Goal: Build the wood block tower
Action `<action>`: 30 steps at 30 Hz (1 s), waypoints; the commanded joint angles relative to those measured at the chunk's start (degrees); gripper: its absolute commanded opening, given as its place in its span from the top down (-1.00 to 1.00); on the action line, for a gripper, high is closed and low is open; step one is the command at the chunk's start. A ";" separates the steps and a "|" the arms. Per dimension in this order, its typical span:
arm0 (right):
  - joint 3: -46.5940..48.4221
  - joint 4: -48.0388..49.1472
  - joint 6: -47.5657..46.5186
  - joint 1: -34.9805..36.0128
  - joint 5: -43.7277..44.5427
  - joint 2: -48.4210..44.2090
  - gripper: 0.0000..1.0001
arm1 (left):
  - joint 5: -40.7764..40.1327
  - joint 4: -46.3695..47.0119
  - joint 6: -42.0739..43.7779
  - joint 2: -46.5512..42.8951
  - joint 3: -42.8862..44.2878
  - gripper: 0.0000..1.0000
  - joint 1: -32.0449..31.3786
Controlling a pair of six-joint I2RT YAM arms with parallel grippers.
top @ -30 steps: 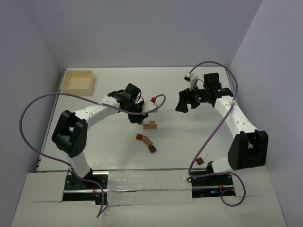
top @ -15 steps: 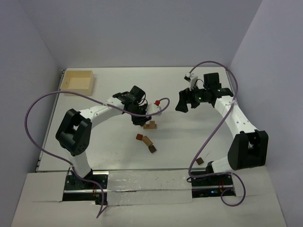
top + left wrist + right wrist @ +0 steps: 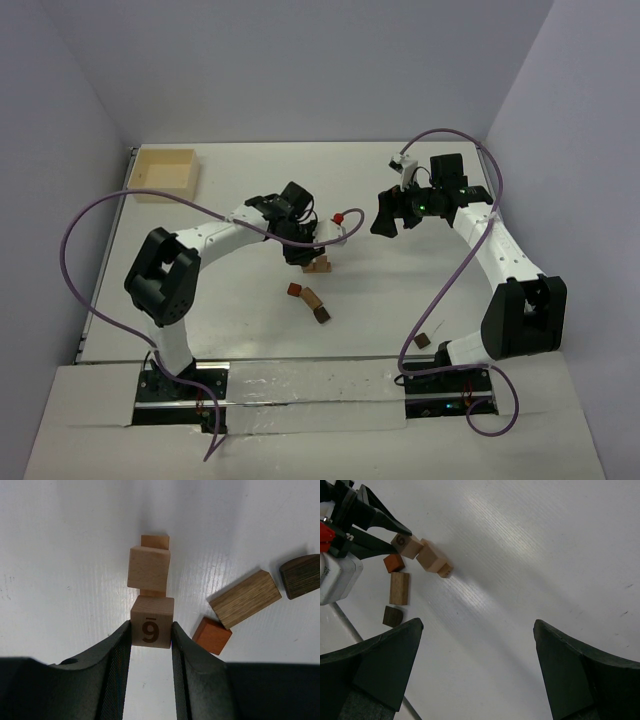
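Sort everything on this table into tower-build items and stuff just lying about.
Tower build:
- pale tan wooden cube marked 6, gripped in the left pincer
- started tan wooden stack
- small orange-red wooden cube
- mid-brown wooden bar
- dark brown wooden piece
- small brown wooden block by the right arm's base

Lying about:
- pale square wooden box
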 commanded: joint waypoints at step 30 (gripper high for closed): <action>-0.16 2.79 -0.85 -0.22 -0.20 0.60 -0.99 | -2.55 2.58 -1.94 3.94 4.35 0.46 -1.29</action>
